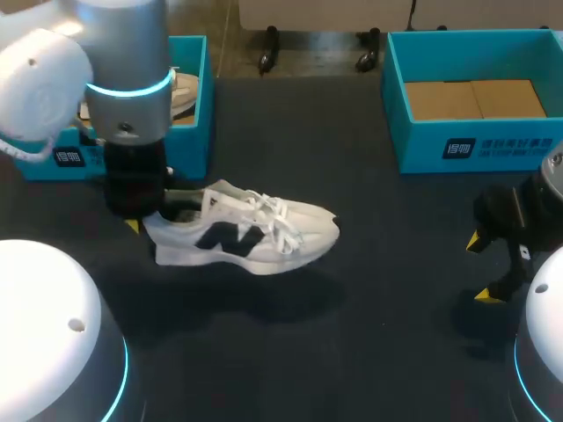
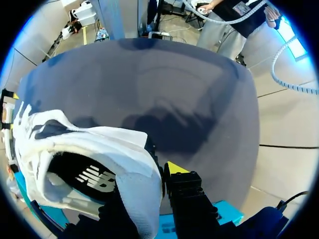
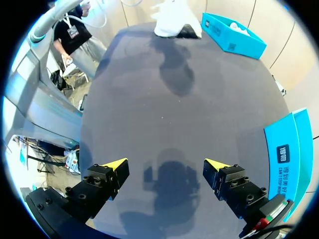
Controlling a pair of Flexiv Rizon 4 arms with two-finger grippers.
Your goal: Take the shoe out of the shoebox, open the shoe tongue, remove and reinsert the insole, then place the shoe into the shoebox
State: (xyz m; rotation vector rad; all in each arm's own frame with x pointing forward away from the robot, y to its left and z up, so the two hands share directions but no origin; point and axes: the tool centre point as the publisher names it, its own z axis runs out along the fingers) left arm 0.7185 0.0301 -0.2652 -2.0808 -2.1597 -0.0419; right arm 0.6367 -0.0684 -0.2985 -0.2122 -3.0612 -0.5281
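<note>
White sneaker (image 1: pixel 251 233) hangs above the table, long axis crosswise. Left gripper (image 1: pixel 149 211) pinches its heel collar. The toe points toward the right gripper (image 1: pixel 481 268), which is spread wide, empty and well apart from the sneaker. Left arm nearer.

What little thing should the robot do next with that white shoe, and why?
Probably lower the shoe onto the table: the left hand pinches its heel, its shadow suggests it hangs, and the right hand is open, far off.
</note>
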